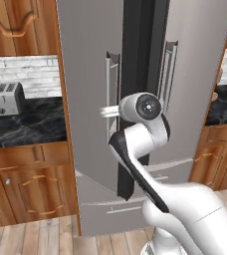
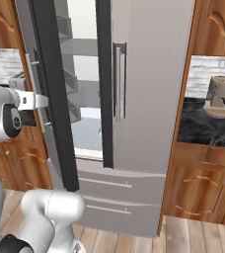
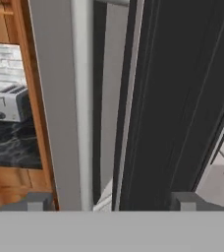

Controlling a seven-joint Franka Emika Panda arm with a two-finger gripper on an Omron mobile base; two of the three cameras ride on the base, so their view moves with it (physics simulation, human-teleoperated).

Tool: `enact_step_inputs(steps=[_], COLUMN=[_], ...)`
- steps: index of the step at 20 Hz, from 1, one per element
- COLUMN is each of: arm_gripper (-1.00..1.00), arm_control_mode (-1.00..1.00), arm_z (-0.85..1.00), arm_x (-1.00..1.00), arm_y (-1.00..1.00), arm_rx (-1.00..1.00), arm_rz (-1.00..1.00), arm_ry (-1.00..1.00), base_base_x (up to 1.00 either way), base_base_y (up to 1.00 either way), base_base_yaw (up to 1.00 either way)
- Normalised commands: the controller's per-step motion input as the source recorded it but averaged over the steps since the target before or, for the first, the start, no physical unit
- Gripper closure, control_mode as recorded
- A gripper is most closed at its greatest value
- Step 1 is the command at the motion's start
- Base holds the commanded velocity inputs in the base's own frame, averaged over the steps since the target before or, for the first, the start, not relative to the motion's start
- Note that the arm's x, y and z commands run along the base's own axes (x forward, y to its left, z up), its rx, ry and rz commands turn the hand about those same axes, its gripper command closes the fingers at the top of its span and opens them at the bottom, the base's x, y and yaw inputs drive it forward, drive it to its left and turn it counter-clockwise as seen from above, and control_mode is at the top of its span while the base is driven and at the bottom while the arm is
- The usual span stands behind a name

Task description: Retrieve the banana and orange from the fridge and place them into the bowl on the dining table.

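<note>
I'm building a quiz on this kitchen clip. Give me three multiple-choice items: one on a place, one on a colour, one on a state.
1. Where does the toaster stand?
A. on the floor
B. on the black counter
C. in the fridge

2. What colour is the toaster?
A. red
B. blue
C. silver-grey

3. The fridge's left door is:
A. ajar
B. fully shut
C. removed

Answers: 1 B, it sits on the dark stone top; 2 C, its body is silver-grey; 3 A, the white inside with its shelves shows through the gap.

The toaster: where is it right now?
The toaster sits on the black counter left of the fridge in the left base view, against the white brick wall.
</note>
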Motion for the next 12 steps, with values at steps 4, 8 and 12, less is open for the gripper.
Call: enact_step_inputs(steps=[4,8,12], arm_gripper=[-1.0,-1.0,-1.0], arm_control_mode=[-1.0,-1.0,-1.0], arm_z=[0.34,0.32,0.12], arm_x=[-0.8,-0.4,0.02], arm_y=[-0.24,-0.82,-0.99], arm_rx=[0.16,0.42,0.61], arm_rz=[-0.03,-0.16,-0.08], arm_ry=[0.0,0.0,0.05], base_base_x=[0.0,0.0,0.0], base_base_y=[0.0,0.0,0.0], base_base_yaw=[0.0,0.0,0.0])
